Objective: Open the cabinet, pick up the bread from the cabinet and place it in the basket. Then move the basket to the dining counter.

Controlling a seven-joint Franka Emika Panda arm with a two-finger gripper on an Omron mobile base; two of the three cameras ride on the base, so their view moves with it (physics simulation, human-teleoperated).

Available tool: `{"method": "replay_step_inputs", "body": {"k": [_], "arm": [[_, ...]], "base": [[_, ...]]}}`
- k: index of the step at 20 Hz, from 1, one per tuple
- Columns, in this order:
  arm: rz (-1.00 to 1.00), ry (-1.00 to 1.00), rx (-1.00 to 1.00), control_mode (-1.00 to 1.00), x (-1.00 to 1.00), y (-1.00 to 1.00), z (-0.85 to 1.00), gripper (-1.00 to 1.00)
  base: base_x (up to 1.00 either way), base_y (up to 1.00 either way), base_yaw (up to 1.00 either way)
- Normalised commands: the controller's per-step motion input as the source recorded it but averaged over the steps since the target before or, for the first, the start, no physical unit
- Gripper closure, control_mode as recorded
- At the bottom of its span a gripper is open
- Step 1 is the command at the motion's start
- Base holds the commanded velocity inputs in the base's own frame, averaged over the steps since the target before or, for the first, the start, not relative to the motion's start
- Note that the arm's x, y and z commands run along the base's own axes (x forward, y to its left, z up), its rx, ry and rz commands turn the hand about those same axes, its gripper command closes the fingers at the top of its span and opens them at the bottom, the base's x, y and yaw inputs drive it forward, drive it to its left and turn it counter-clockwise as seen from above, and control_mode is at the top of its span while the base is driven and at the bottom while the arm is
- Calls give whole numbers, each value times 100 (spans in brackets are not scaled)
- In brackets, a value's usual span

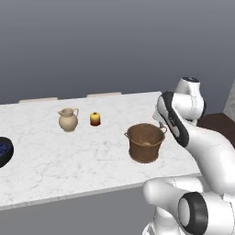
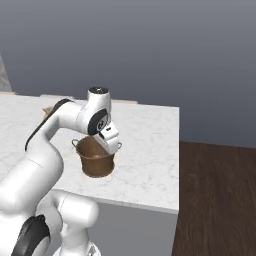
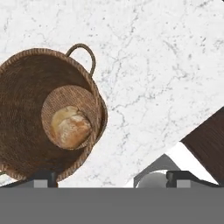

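The brown woven basket [image 1: 145, 142] [image 2: 96, 159] stands upright on the white marble dining counter [image 1: 55, 160] [image 2: 145, 150], near its right end. In the hand view the golden-brown bread [image 3: 71, 127] lies on the bottom of the basket [image 3: 26, 87]. My gripper [image 2: 111, 144] [image 3: 112, 177] hangs just above the basket's rim on the side toward the counter's right end. Its jaws are open and wide apart, with nothing between them. One fingertip [image 3: 43, 176] is over the basket's rim, the other over the counter's corner. The cabinet is out of view.
A beige pitcher [image 1: 68, 119] and a small jar with a yellow top and a dark red bottom [image 1: 95, 119] stand left of the basket. A dark bowl [image 1: 3, 151] sits at the far left edge. The counter ends just right of the basket, above dark wooden floor [image 2: 220, 200].
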Motion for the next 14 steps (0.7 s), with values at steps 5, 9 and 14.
{"method": "replay_step_inputs", "body": {"k": [5,9,14], "arm": [[9,-39,0,-100,-98,0,76,-100],[18,-34,0,-100,-84,0,79,-100],[29,-8,-8,-100,-35,25,52,-100]], "base": [[0,0,0],[0,0,0],[0,0,0]]}}
